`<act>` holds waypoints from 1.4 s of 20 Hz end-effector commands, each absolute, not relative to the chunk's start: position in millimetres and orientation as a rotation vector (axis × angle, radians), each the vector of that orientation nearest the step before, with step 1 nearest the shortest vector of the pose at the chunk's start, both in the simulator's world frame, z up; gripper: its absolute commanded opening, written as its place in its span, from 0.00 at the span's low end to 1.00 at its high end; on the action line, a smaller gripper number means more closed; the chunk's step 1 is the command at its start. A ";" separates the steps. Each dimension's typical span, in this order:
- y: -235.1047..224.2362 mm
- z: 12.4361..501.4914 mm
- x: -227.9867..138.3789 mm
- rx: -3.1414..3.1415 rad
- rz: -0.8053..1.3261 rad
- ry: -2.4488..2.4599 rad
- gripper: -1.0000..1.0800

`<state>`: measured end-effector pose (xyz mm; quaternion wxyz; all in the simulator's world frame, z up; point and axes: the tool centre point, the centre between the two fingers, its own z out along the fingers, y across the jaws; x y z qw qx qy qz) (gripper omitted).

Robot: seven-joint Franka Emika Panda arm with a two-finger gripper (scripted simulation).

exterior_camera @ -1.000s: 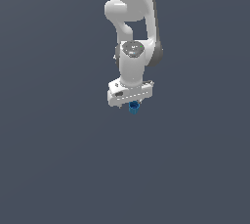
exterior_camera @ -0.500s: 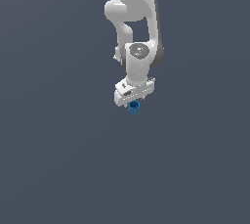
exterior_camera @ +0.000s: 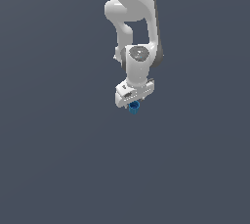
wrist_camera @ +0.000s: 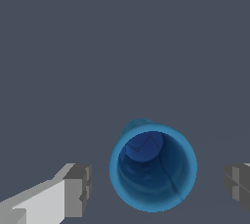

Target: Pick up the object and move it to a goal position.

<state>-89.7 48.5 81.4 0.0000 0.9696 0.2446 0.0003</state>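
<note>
The object (exterior_camera: pixel 134 107) is a tiny bright blue stubby cylinder, hollow like a cup, just under the white hand in the exterior view. In the wrist view the object (wrist_camera: pixel 153 169) stands open-end up between my two grey fingertips (wrist_camera: pixel 78 189). My gripper (wrist_camera: pixel 157 188) is open around it, with a gap showing on each side between pad and blue wall. In the exterior view the gripper (exterior_camera: pixel 133 103) points straight down over the object, and its fingers are mostly hidden by the hand.
A plain dark grey surface (exterior_camera: pixel 58 159) fills both views. The white arm (exterior_camera: pixel 136 27) comes down from the top of the exterior view. No other object shows.
The wrist has shifted slightly toward the exterior view's right and the hand has turned and settled a little lower over the blue object. The object has not moved.
</note>
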 end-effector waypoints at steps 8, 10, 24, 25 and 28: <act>48.9 44.3 -91.3 3.045 0.000 0.776 0.96; 49.0 41.2 -91.1 3.044 0.000 0.776 0.96; 48.4 41.3 -90.9 3.044 0.001 0.775 0.00; 48.6 41.9 -91.0 3.044 0.001 0.775 0.00; 50.1 46.7 -92.1 3.044 0.001 0.775 0.00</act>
